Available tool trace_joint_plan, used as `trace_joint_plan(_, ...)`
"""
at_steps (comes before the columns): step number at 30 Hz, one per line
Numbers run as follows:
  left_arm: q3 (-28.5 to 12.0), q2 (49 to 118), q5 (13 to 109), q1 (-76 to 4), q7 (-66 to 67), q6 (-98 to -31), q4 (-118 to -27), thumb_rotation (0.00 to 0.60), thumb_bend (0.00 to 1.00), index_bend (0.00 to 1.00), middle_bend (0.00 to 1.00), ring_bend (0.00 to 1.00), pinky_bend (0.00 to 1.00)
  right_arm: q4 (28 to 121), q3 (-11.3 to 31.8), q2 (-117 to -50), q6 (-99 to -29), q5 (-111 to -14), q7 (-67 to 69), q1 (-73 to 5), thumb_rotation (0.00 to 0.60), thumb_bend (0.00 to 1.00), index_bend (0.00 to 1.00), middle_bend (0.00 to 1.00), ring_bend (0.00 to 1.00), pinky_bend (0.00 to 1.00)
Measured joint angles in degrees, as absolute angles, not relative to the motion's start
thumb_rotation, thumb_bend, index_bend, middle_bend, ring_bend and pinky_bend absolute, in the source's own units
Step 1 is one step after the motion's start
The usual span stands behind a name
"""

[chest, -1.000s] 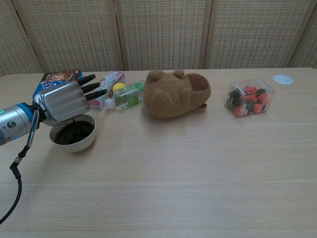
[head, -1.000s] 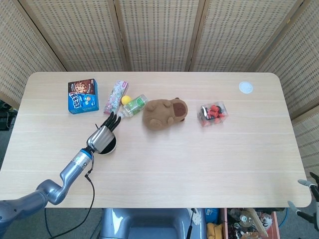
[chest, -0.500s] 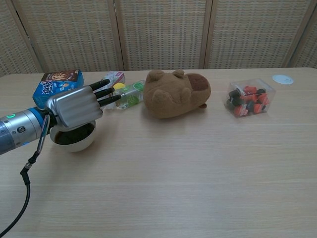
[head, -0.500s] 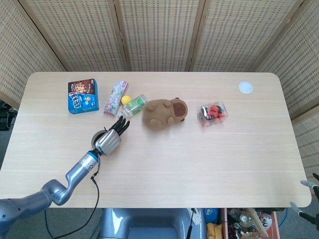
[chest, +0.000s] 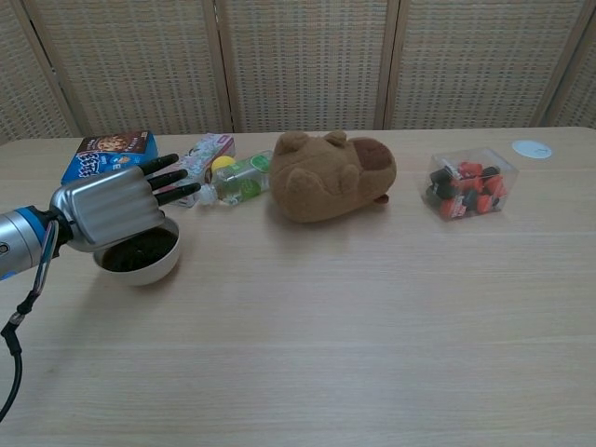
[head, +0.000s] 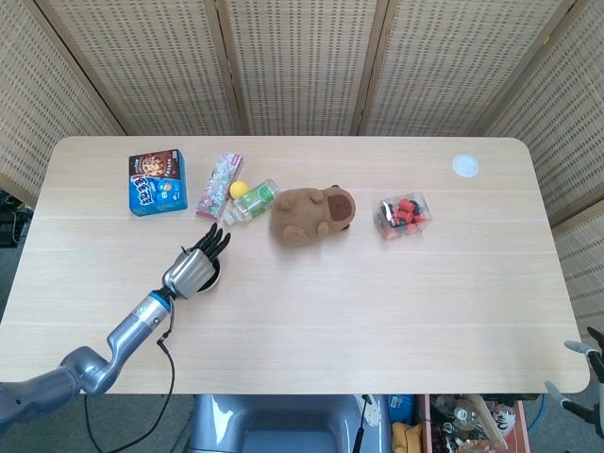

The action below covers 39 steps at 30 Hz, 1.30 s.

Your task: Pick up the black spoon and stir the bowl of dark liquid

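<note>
A white bowl (chest: 140, 264) of dark liquid (chest: 138, 249) stands at the front left of the table. My left hand (chest: 107, 209) hovers right above it, palm down, with its dark fingers (chest: 172, 182) stretched toward the snack boxes. In the head view the left hand (head: 189, 271) covers most of the bowl (head: 213, 277). The black spoon is held under the palm and the hand hides it in the chest view. My right hand (head: 585, 377) hangs off the table's front right corner, fingers apart, holding nothing.
Behind the bowl lie a blue snack box (chest: 109, 154), a pink packet (chest: 207, 149), a yellow ball (chest: 223, 163) and a small bottle (chest: 240, 179). A brown plush toy (chest: 331, 175) lies mid-table. To its right sit a clear box of red and black pieces (chest: 468, 183) and a white disc (chest: 532, 148).
The left hand circled over the bowl, swinging right and then back left. A thin dark spoon stem dipping into the liquid a second ago is now hidden under the hand in the chest view.
</note>
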State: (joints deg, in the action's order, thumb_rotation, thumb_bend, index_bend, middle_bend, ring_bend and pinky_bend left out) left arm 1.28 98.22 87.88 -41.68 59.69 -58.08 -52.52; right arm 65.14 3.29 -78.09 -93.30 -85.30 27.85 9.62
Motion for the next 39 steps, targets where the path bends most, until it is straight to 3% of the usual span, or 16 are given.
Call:
trace_joint_plan(19,-2.0,101.9,85.9,-43.7,58.7,-57.0,-50.6,0.6,0.41,0.65,0.0,0.0,0.0,65.0,3.3,-78.1,-93.1,-84.8,28.0,9.9,0.6,0.3,0.35,0.21,0.1,0.24)
trace_joint_plan(32,0.0,97.8,86.3,-40.6,55.6,-59.3,-55.5,0.6,0.41,0.65,0.0,0.0,0.0,65.4,3.3,-78.0,-93.4,-85.4,27.5,9.6,0.6,0.3,0.35,0.21,0.1,0.24)
trace_joint_plan(39,-1.1,96.6,85.0,-39.7,53.7,-60.4,-56.3,0.6,0.41,0.65,0.0,0.0,0.0,66.1,3.3,-77.8,-93.6,-85.7,27.0,9.5,0.6,0.3,0.35,0.21,0.1,0.24)
